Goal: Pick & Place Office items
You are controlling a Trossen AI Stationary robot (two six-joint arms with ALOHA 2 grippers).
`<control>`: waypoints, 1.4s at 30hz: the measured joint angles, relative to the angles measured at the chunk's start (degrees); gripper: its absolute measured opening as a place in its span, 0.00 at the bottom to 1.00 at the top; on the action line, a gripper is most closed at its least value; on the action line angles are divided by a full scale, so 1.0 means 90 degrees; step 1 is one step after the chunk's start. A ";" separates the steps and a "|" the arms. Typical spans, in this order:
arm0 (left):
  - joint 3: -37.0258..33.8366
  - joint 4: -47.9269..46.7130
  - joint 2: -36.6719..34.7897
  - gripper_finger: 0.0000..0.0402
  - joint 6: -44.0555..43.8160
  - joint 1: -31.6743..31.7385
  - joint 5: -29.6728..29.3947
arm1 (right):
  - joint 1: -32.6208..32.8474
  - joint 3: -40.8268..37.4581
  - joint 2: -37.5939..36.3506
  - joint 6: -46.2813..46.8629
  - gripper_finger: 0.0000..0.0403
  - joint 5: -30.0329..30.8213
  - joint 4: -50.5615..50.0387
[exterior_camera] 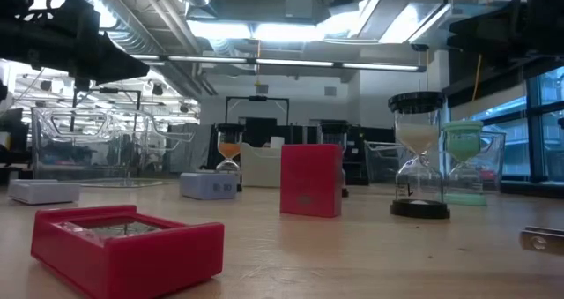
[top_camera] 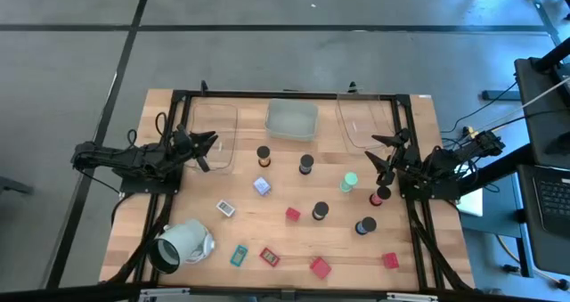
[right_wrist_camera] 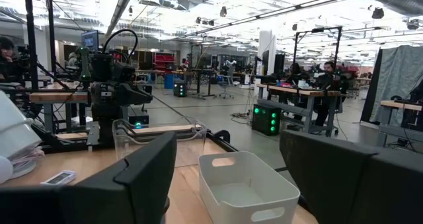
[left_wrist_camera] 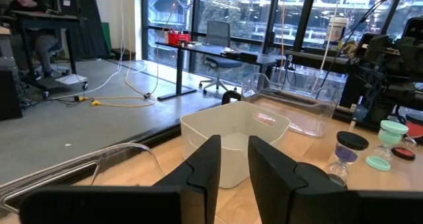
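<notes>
Both arms sit raised at the table's two sides, neither touching anything. The right gripper (top_camera: 385, 152) has its fingers spread wide and empty, as its own wrist view shows, and it is by far the nearer to a cluster of pieces. The black-topped timer (top_camera: 380, 196) with red inside stands just behind and below its fingertips, the green-topped timer (top_camera: 348, 182) a little inward of them, and a black timer (top_camera: 366, 225) farther back along that arm's side. All three stand upright, long axis vertical, so I would judge a downward reach with fingers straddling the waist is what comes next.

The left gripper (top_camera: 207, 142) has its fingers parted by a narrow gap, holding nothing. Ahead of it, across the table, lies the white bin (left_wrist_camera: 234, 128). The nearest pieces on its side, another timer (top_camera: 263, 154) and a pale blue cube (top_camera: 262, 186), sit inward of its tips.
</notes>
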 joint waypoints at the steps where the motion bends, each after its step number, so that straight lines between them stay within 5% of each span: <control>1: 0.0000 -0.0001 0.0000 0.18 -0.0001 0.0000 -0.0002 | 0.0001 0.0000 0.0000 0.0000 0.68 0.0000 0.0000; 35: 0.0000 0.0075 0.0000 0.18 -0.0327 0.0000 -0.0003 | 0.0002 0.0000 0.0000 0.0729 0.68 -0.0231 0.0005; 42: 0.0000 0.1129 0.0000 0.18 0.0687 0.0000 0.0069 | 0.0002 0.0000 0.0000 0.0699 0.68 -0.0233 0.0053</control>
